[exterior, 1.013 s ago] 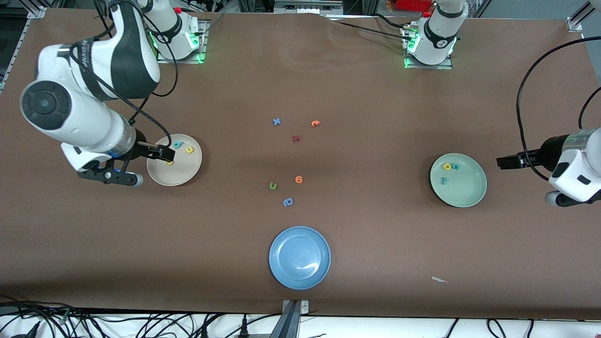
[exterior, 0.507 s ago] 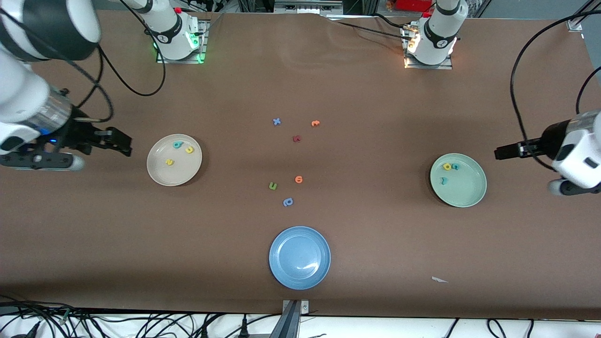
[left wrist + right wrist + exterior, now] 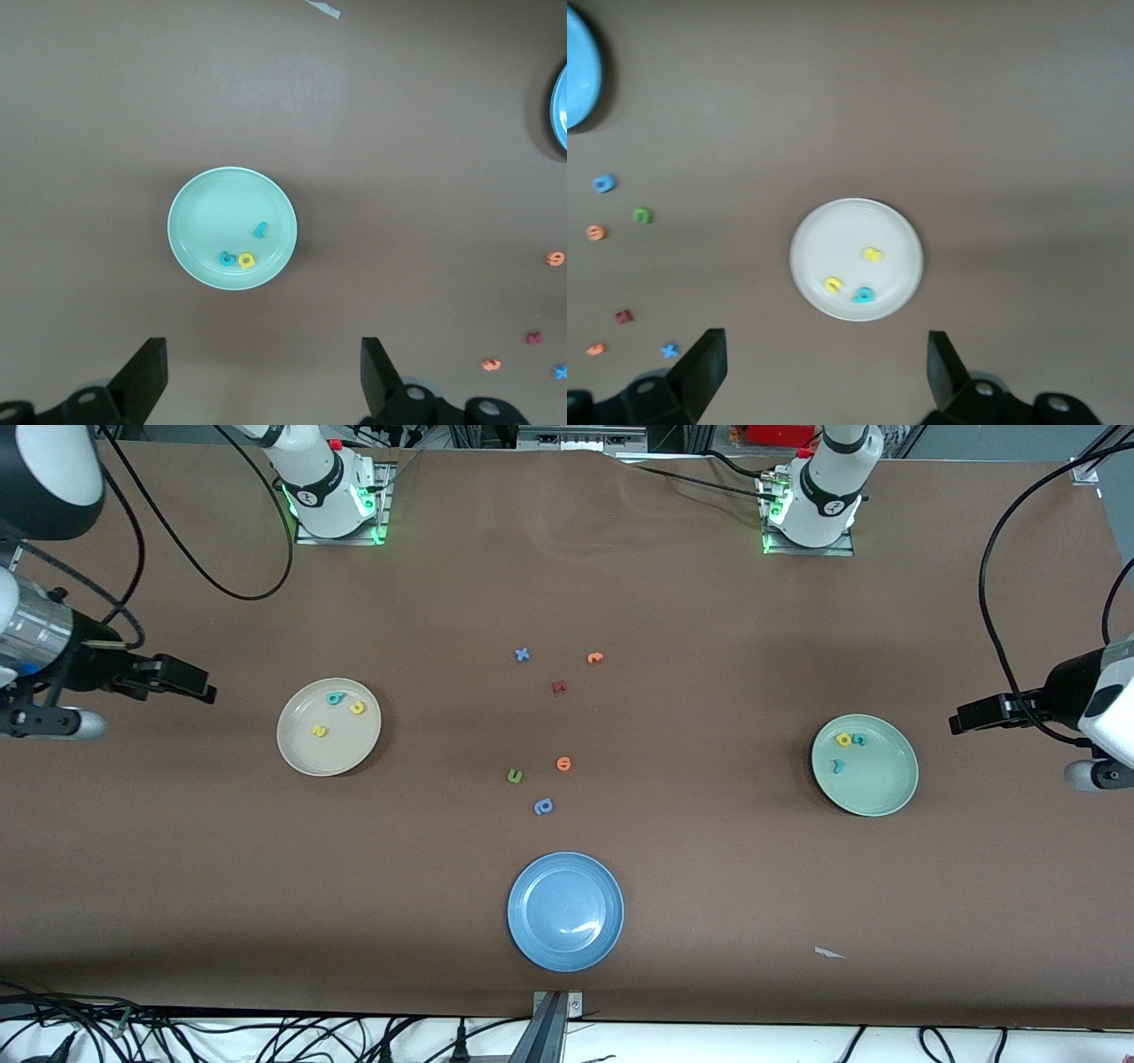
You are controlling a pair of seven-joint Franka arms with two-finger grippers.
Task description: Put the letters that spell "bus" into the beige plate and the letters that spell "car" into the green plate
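The sorting looked complete. The beige plate toward the right arm's end of the table held 3 letters, a teal "b", a yellow "u" and a yellow "s". The green plate toward the left arm's end held a yellow "a", a teal "c" and a teal "r". The right gripper and the left gripper both hung empty with jaws spread wide, each over bare table beside its own plate. Nothing seemed left to move; the stray letters at mid-table belonged to neither word.
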